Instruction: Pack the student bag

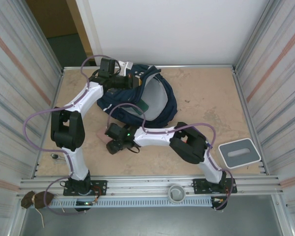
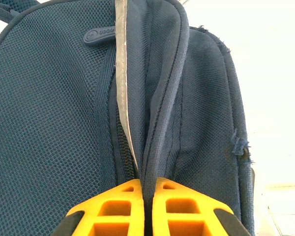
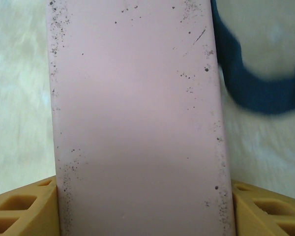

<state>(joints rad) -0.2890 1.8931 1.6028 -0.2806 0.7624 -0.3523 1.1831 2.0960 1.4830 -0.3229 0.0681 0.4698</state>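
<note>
While the student bag [image 2: 49, 108] was pinched by the left gripper [image 2: 147, 191], the unpacked pink case [image 3: 137, 123] was seen inside the right gripper [image 3: 145, 199], but a firm squeeze could not be told.

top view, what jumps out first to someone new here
The big navy student bag lies at the back, left of centre, with the left hand pinched shut on a fold by its zipper. Nearer, a speckled pink slab sits between the fingers of the right hand.
</note>
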